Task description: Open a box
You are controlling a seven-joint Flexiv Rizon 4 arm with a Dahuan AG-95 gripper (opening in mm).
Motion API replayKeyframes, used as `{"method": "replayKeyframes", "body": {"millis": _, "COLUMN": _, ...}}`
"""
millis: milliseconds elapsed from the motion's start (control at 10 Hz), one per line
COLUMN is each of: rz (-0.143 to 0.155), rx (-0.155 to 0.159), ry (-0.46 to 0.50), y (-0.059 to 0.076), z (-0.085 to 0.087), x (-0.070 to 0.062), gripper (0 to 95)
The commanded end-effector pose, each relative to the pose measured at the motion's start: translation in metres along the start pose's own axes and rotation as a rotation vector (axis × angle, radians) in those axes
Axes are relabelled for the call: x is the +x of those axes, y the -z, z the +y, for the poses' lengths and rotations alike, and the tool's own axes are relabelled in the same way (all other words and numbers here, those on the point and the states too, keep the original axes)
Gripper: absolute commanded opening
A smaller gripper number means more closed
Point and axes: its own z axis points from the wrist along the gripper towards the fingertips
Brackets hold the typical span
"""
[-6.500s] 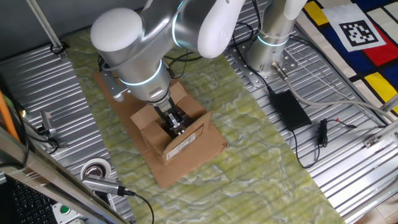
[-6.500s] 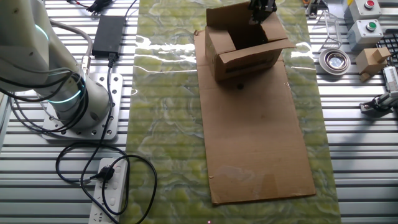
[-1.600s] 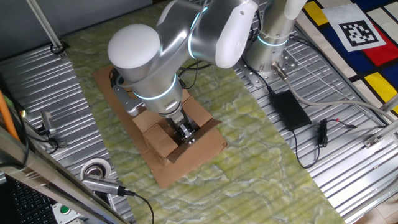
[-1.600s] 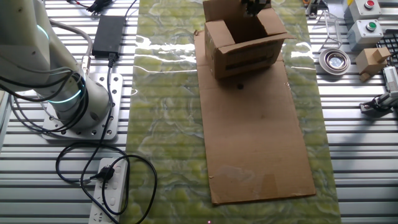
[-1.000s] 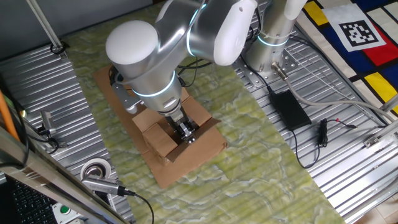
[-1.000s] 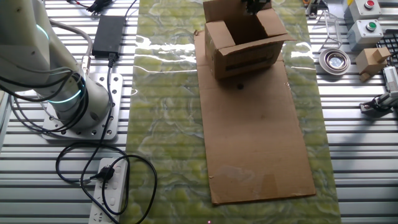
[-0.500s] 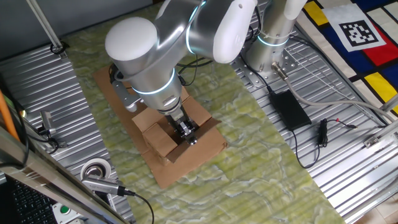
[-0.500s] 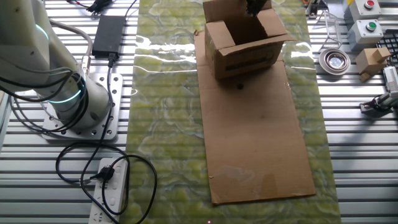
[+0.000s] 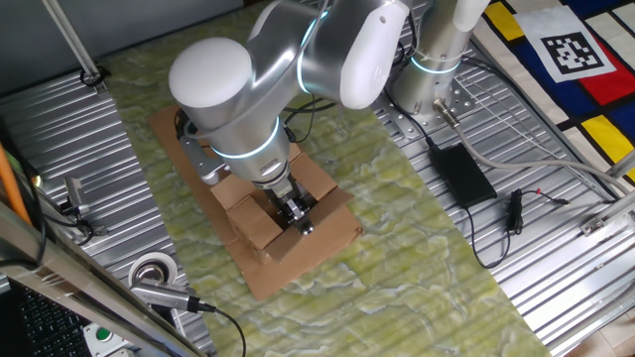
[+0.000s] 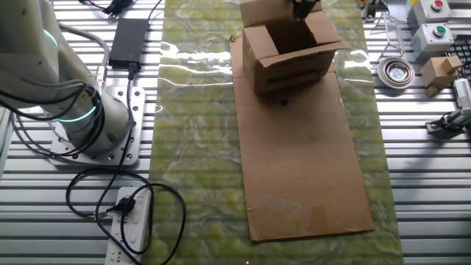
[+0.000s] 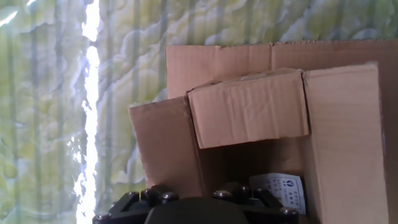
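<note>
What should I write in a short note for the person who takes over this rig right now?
Gripper: low at the box's open top, by one side flap; the fingers are partly open.
Box: upright on the far end of the flat cardboard sheet, which lies on the green mat.
Done: the top is open and the inside is visible; most flaps stand up or lean outward. The hand view shows one flap still bent over the opening.
Left: probably fold that flap back, then lift the arm clear.
</note>
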Motion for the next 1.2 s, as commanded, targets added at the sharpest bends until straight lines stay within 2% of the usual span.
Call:
{"method": "replayKeyframes", "body": {"millis": 100, "rz": 0.0, "rx": 0.002, "ry": -0.001, "y": -0.001, "z": 0.0, "x": 0.0, "gripper": 57.0}}
{"method": "replayKeyframes", "body": {"millis": 700, "rz": -0.002, "rx": 0.004, "ry": 0.002, "y": -0.009, "z": -0.002, "x": -0.002, "gripper": 57.0}}
{"method": "replayKeyframes", "body": {"millis": 800, "rz": -0.002, "rx": 0.006, "ry": 0.006, "y": -0.011, "z": -0.003, "x": -0.003, "gripper": 38.0}}
{"method": "replayKeyframes", "body": {"millis": 1200, "rz": -0.01, "rx": 0.012, "ry": 0.018, "y": -0.02, "z": -0.005, "x": -0.006, "gripper": 38.0}}
